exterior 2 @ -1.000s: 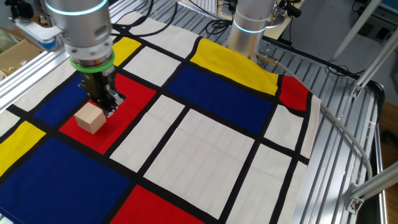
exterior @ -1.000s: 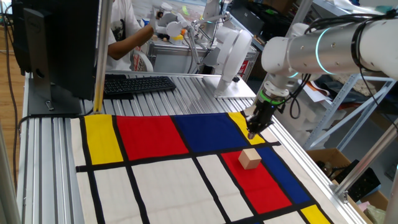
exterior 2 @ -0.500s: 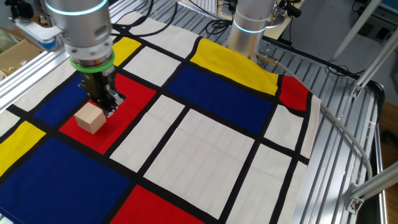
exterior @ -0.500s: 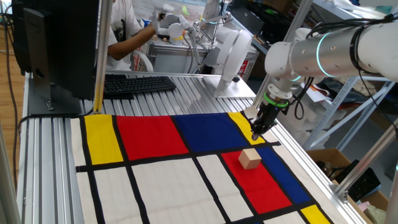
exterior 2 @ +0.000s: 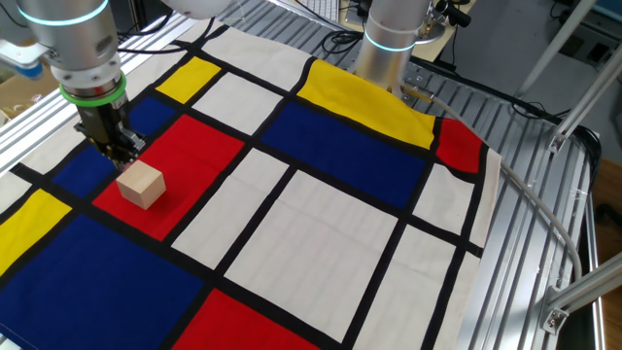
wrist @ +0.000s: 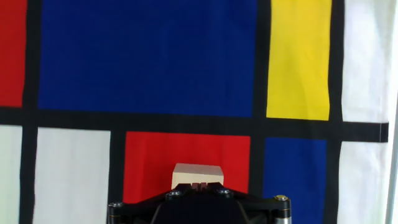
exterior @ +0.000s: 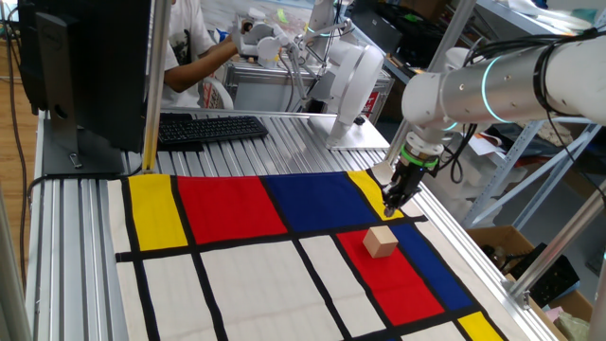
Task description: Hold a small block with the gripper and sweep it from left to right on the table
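The small block [exterior: 382,242], a plain tan wooden cube, rests on a red rectangle of the table [exterior: 246,275] cloth. The gripper [exterior: 388,206] hangs just beyond the block's far side, over the blue and yellow patches, fingers shut with nothing between them. In the other fixed view the block [exterior 2: 142,184] lies free on the table [exterior 2: 321,224], with the gripper [exterior 2: 124,153] a little up and left of it, apart from it. The hand view looks down on the block [wrist: 196,173] just ahead of the shut gripper [wrist: 198,185].
A black keyboard [exterior: 208,128] and a dark monitor [exterior: 85,66] stand on the aluminium rails behind the cloth. A person [exterior: 189,47] works at the back. The arm's white base [exterior 2: 394,39] rises at the cloth's far edge, with a cable [exterior 2: 525,199] trailing beside it.
The gripper has come down a little and drifted toward the cloth's edge, staying shut. The block has not moved.
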Controlling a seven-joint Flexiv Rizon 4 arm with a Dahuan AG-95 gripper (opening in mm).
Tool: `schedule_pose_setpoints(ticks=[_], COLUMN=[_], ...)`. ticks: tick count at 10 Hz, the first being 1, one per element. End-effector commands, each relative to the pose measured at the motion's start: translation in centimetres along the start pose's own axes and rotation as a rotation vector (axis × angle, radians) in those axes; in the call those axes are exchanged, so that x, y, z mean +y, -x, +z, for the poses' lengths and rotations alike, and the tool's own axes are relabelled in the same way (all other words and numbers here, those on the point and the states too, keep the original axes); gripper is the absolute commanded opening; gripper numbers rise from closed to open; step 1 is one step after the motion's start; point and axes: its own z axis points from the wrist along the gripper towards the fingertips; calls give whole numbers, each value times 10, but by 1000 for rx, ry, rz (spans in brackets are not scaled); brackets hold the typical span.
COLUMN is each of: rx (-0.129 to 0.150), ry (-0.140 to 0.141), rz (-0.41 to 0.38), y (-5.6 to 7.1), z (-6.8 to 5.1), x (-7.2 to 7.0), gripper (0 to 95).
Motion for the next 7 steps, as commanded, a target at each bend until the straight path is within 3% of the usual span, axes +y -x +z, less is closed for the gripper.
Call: schedule_pose_setpoints(ticks=[1,7], rx=[2,-3], ry=[4,15], rz=[-11,9], y=[-5,-7], z=[4,21], x=[2,8], gripper=[0,0])
